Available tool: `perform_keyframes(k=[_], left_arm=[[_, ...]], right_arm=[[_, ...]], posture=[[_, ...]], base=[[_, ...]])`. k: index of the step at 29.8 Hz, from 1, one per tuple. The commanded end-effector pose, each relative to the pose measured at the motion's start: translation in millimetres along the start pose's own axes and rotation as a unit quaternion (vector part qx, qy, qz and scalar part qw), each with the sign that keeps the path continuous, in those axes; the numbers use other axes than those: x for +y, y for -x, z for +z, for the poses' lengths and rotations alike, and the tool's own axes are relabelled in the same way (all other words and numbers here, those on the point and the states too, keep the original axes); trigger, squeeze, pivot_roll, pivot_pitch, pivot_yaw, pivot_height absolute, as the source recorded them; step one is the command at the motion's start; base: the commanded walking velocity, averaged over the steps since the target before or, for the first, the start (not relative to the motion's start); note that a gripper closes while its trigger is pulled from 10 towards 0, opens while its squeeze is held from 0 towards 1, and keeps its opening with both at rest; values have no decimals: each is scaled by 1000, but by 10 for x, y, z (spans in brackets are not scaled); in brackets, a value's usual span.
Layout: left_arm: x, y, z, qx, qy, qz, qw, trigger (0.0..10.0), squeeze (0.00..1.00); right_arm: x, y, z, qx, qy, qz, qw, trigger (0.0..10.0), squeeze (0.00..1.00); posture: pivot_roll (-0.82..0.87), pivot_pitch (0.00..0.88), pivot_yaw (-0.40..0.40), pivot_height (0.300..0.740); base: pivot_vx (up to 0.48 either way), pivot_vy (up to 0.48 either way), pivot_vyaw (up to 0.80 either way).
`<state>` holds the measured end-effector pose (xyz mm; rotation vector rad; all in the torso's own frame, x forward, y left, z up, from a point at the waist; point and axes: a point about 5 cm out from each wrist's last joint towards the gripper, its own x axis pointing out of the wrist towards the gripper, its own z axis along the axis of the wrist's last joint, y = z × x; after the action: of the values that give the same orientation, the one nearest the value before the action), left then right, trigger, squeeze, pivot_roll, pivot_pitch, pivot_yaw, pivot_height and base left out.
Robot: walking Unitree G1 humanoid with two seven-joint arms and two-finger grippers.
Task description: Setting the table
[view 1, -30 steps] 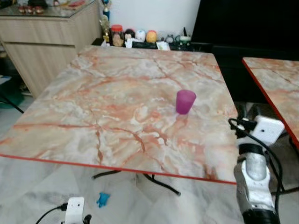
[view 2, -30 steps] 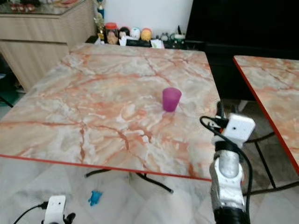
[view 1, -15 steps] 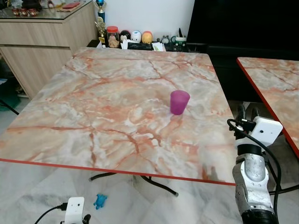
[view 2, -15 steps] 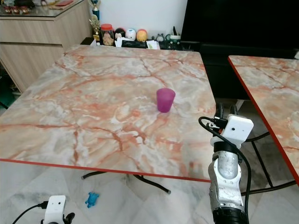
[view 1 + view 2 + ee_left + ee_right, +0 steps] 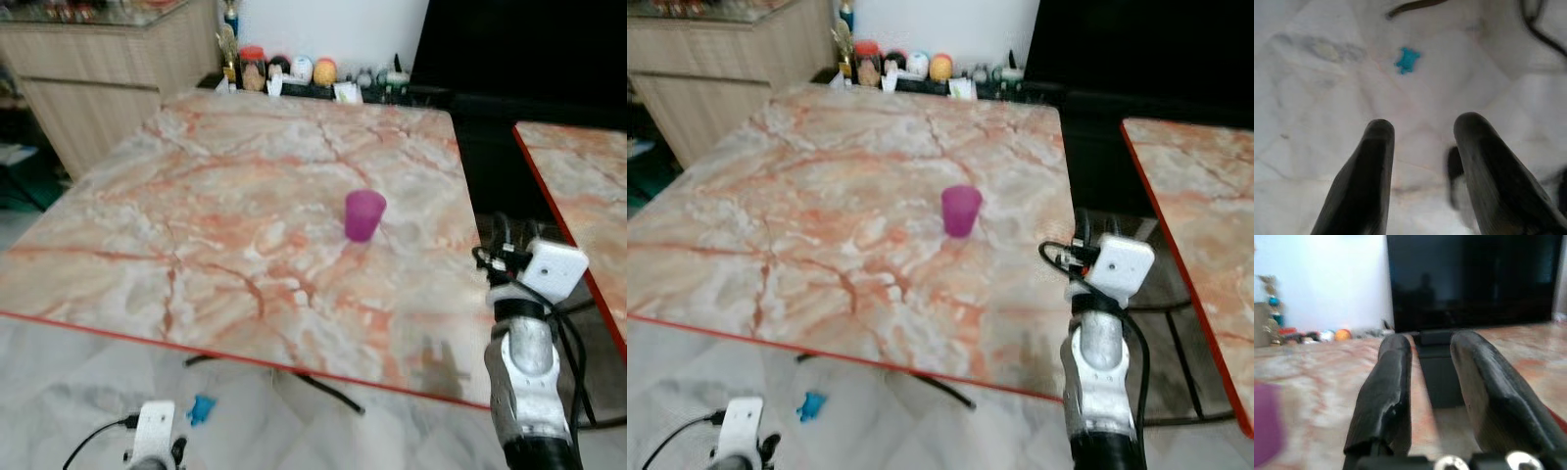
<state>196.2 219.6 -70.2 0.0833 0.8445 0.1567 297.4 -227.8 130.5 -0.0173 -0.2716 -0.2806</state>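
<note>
Head views
Table: square top of pink-and-grey veined marble with a red edge [image 5: 196, 215], on a dark metal foot.
Cup: small purple plastic tumbler [image 5: 363, 214], upright, on the marble right of centre, well apart from every edge.
Second table: matching red-edged marble top [image 5: 578, 196], to the right, apart from the first by a gap.
Sideboard: pale wood cabinet [image 5: 108, 78], far left, beyond the table.
Shelf items: row of small jars and round figurines [image 5: 294, 70] against the white wall, past the far edge.
Screen: large black panel [image 5: 529, 49], far right.
Right arm: silver, raised just off the table's right edge, white wrist box on top; right gripper [image 5: 516, 231] well to the right of the cup, not touching it.
Left arm: low at the near edge, white wrist box showing above the floor.
Floor: pale marbled tiles [image 5: 78, 401]; small blue scrap [image 5: 202, 408] below the table's near edge.

Left wrist view
Left gripper [image 5: 1422, 127]: two black fingers spread, nothing between, over the tiles.

Right wrist view
Right gripper: two black fingers parted by a narrow gap, nothing held; aimed across the marble toward the screen.
Cup: blurred purple shape at the frame's edge, left of the fingers.
</note>
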Motion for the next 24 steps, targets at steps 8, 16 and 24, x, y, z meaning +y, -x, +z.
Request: perform_keyframes(k=[8,16,24], left_arm=[[21,-1,6,-1,1,5,1000,10000,0],[23,-1,14,-3,3,6,1000,10000,0],[19,-1,10,-2,2,4,1000,10000,0]], right_arm=[[13,-29,30,-4,-7,-3,1000,10000,0],[-122,83,-124,33,11,-49,998,10000,0],[-404,269,-375,98,55,-137,984,10000,0]], posture=[[22,0,-24,740],[24,0,-25,740],[23,0,-26,740]], base=[[0,0,0],[0,0,0],[0,0,0]])
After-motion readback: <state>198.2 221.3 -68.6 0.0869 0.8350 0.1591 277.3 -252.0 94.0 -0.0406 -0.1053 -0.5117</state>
